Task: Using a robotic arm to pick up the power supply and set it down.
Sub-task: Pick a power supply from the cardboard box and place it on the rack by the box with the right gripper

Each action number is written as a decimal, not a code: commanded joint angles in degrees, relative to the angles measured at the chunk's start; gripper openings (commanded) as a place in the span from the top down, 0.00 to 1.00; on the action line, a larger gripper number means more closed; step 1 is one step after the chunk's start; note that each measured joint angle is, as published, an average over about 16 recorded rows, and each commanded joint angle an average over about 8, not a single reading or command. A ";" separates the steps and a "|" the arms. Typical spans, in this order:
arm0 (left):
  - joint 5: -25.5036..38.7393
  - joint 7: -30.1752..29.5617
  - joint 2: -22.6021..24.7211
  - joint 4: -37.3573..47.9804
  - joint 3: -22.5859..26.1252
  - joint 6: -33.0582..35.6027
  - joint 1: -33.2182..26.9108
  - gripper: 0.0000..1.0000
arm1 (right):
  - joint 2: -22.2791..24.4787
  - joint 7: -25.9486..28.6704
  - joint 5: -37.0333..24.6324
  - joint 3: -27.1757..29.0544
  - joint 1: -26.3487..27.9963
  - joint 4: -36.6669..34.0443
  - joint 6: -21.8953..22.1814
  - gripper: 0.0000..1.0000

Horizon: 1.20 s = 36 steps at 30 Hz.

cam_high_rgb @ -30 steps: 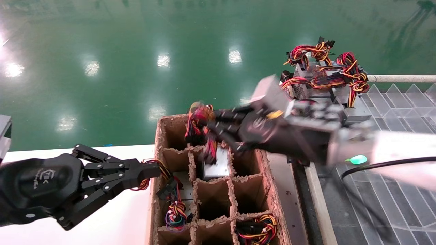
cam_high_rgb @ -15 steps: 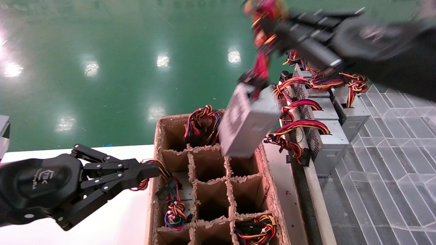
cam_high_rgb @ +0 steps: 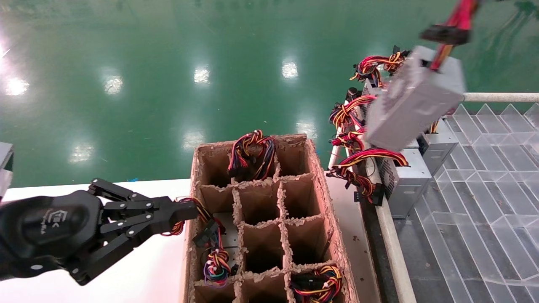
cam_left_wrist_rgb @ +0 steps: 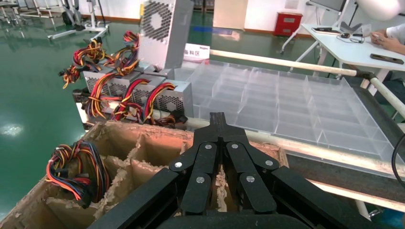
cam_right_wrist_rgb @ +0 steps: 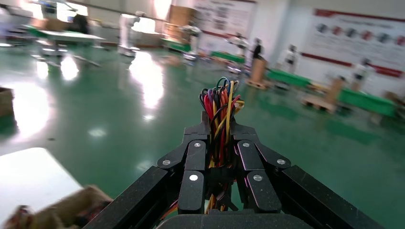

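green shop floor behind a white table (cam_high_rgb: pixel 139 269) with a divided cardboard box (cam_high_rgb: pixel 313 168).
the power supply (cam_high_rgb: pixel 414 99) hangs tilted by its wires (cam_right_wrist_rgb: pixel 220 112), above the row of like boxes (cam_high_rgb: pixel 406 181) beside the clear tray (cam_high_rgb: pixel 484 202); half a second ago it hung over the carton's far cells. the right gripper (cam_right_wrist_rgb: pixel 221 145) is clamped on the wire bundle. the left gripper (cam_high_rgb: pixel 185 211) rests pressed together at the carton's left wall, unmoved.

I see a silver-grey power supply (cam_high_rgb: pixel 414 101) with red-yellow-black wires (cam_right_wrist_rgb: pixel 220 119), a brown cardboard crate (cam_high_rgb: pixel 324 202), and a green floor (cam_high_rgb: pixel 168 63).
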 commanded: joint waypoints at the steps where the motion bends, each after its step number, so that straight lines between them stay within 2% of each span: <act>1: 0.00 0.00 0.00 0.00 0.00 0.00 0.00 1.00 | 2.17 0.54 0.53 1.60 -1.92 -0.06 1.14 1.00; 7: 0.00 0.00 0.00 0.00 0.00 0.00 0.00 1.00 | 6.25 1.50 0.19 5.60 -9.84 -0.43 4.88 1.00; 13: 0.00 0.00 0.00 0.00 0.00 0.00 0.00 1.00 | 8.17 1.56 -0.47 9.65 -17.71 -0.67 7.08 1.00; 23: 0.00 0.00 0.00 0.00 0.00 0.00 0.00 1.00 | 7.24 0.86 -1.69 16.20 -28.76 -0.67 8.28 1.00; 36: 0.00 0.00 0.00 0.00 0.00 0.00 0.00 1.00 | 5.96 1.54 -1.28 27.47 -37.12 0.48 6.83 1.00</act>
